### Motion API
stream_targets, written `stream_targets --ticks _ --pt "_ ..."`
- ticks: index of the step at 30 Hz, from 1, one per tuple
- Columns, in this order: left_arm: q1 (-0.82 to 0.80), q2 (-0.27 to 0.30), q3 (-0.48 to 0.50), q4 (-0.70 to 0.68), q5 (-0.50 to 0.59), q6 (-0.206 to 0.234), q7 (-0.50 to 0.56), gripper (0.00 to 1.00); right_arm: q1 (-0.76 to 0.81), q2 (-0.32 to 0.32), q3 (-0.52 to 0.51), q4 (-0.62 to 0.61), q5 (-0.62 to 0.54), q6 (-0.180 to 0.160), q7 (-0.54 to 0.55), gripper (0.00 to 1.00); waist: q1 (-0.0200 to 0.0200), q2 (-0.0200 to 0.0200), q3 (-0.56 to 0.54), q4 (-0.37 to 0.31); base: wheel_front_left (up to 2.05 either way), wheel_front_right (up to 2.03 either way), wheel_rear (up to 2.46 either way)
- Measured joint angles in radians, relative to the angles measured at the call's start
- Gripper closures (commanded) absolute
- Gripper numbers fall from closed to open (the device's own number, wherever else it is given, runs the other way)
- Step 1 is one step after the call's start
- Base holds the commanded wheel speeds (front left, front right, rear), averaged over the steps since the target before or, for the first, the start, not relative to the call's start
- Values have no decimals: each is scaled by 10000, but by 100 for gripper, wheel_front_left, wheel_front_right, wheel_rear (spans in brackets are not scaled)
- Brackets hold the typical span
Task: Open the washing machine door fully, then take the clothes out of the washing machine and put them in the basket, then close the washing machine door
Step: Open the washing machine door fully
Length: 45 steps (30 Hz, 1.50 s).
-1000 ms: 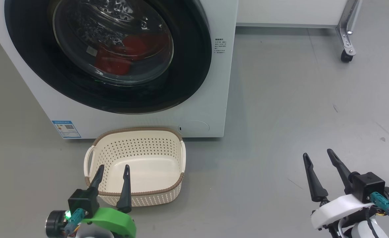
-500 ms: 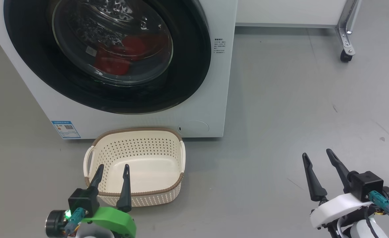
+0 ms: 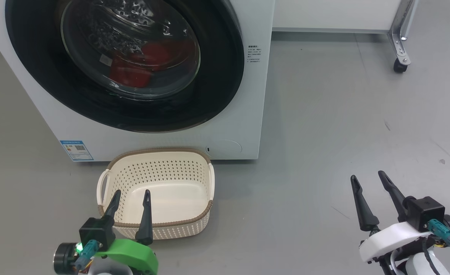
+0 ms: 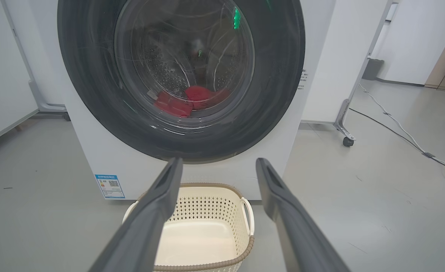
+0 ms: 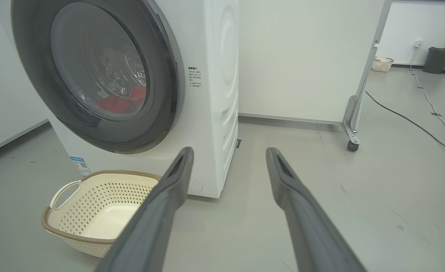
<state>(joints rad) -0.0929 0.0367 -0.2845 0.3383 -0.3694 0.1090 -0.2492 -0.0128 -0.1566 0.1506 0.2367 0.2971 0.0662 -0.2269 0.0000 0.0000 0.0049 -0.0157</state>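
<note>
Washing machine door (image 3: 222, 76) shut, grey floor (image 3: 324, 133), white partition (image 5: 302, 56) — end effectors (image 3: 132, 193) (image 3: 367, 175) both spread.

Green left wrist shell (image 3: 131, 256), white right shell (image 3: 391, 236), dark tapered jaws, teal plugs (image 3: 437, 228), perhaps a green lamp (image 3: 78, 247)

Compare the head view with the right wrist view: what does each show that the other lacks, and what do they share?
Head view adds: the left gripper, open, on the near side of the basket. Right wrist view adds: the side panel of the washing machine, a dark floor cable and a dark bin. Both: the shut washing machine door, red clothes behind its glass, the empty basket, a caster and the open right gripper.
</note>
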Motion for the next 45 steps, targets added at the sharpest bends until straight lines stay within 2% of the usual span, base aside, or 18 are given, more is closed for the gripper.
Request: stream_targets --ticks 6,7,8,9,18,22,29,45 --pt "-1 0 -10 -2 0 2 0 0 -2 2 -27 6 4 0 -2 0 0 0 7 16 0 0 0" --pt "-1 0 -12 -6 0 2 0 0 -2 31 -50 8 86 4 -2 25 0 0 16 19 0 0 0" --pt "-1 0 -17 -21 0 4 0 0 -2 100 -86 10 244 10 0 80 0 0 39 23 0 0 0" --pt "-3 0 -21 -36 0 4 0 0 -2 165 -98 17 347 13 6 100 0 0 70 27 0 0 0" --pt "-345 0 -77 -366 0 17 -2 0 -319 201 -341 -242 755 35 12 100 0 0 541 106 0 0 0" --pt "-437 0 -169 -454 0 17 -2 0 -658 199 -499 -430 1133 151 67 100 0 0 862 178 0 0 0" --pt "-857 0 -272 -769 2 19 -29 0 -1579 692 -1022 -869 3354 385 853 100 0 0 1576 345 0 0 0" --pt "-1948 -4 -399 -1319 165 92 -29 0 -5205 520 -2027 -2230 6876 460 3319 100 0 0 3602 794 0 0 0"
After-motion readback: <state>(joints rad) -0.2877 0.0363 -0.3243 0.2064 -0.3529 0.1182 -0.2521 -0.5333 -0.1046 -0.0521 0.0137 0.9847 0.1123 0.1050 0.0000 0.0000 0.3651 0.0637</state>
